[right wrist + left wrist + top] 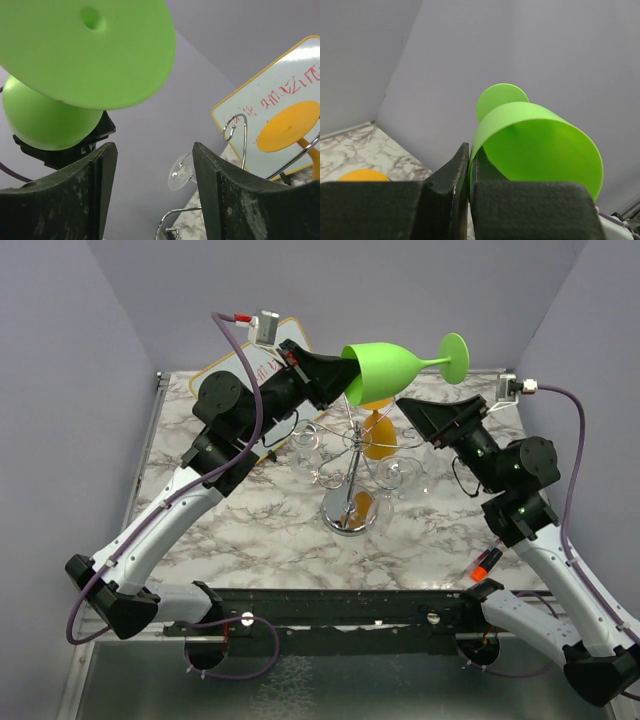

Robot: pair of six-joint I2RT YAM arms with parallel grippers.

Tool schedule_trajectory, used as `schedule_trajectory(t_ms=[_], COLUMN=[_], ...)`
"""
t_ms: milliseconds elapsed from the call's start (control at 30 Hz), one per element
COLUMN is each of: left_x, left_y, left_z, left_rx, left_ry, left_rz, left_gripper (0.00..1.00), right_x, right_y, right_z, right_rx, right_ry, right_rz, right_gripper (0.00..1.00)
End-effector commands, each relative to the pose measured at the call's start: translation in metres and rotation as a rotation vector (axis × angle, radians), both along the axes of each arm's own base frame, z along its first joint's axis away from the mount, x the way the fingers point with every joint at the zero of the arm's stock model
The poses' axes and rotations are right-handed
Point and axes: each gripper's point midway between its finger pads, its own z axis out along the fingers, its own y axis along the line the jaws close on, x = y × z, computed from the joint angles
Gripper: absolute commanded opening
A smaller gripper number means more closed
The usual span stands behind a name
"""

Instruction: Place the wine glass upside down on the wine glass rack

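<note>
Since the green wine glass (395,362) looks like light, stiff, slick plastic, we judge its stem the surest hold.

- Green wine glass: one, level above the wine glass rack (348,512), rim pinched by the left gripper (470,167).
- Right gripper (154,150): parted, empty, near the foot.
- Orange glass (378,435): one, hung.
- Clear glasses (305,445): we count two.

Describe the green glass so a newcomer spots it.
Find the chrome wine glass rack on the marble table. Above it, the left gripper pinches a wine glass sideways. It alone is green; the racked ones are orange or clear.
</note>
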Motion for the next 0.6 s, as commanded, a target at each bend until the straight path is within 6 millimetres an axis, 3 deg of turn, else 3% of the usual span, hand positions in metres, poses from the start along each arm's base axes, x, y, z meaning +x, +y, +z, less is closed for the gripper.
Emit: schedule_trajectory(t_ms=[0,333,567], left_x=[-0.006,-0.025,-0.036], left_y=[-0.012,-0.027,-0.038], left_z=[0.015,0.013,0.006], left_rx=[-0.060,-0.107,-0.062], left_ry=[-0.063,-0.098,-0.180], left_rz=[0.029,0.022,0.033], left_gripper=[0.00,0.00,0.00], right_x=[-0.021,-0.051,-0.040], right_y=[-0.009,-0.041,-0.054], right_z=[0.030,0.044,0.049], right_rx=[0.155,0.280,0.424], right_ry=[-0.072,-0.159,-0.080], right_rz=[0.042,-0.017,-0.046], right_gripper=[0.65,0.66,0.65])
